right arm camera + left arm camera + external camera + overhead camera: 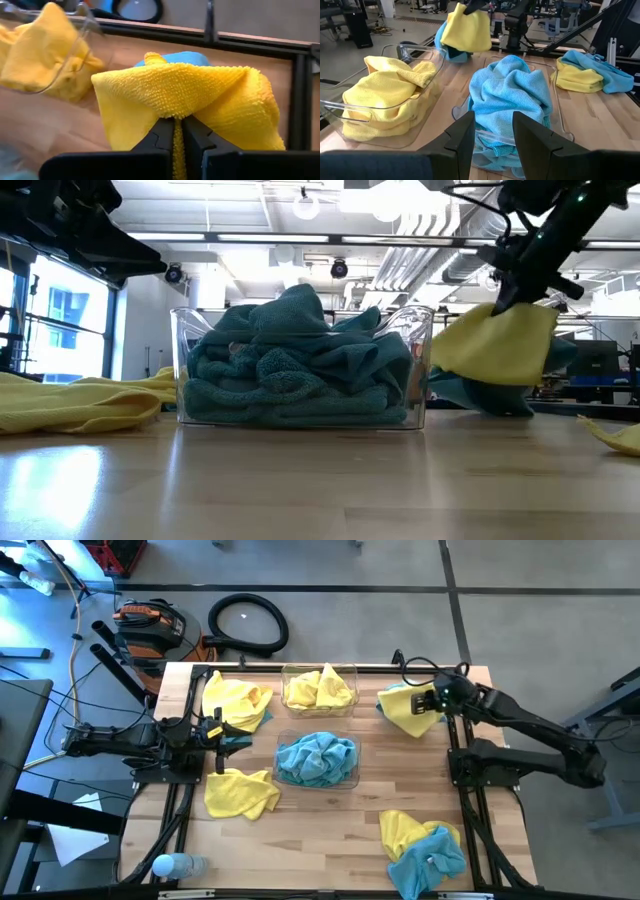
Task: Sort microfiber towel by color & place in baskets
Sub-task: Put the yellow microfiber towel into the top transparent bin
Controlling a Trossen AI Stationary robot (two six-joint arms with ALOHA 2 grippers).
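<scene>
The right gripper pinches a yellow towel. The yellow basket sits just beside it, toward the table's middle. The left gripper waits open.

Spread left fingers before blue-towel basket, yellow-towel basket beside it.

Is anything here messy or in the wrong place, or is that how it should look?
Nothing is spilled or broken. Loose cloths lie about the table, unsorted, like the yellow and blue pile at the near right corner. The yellow-cloth bin and blue-cloth bin each hold one colour. The right hand has pinched a yellow cloth.
</scene>
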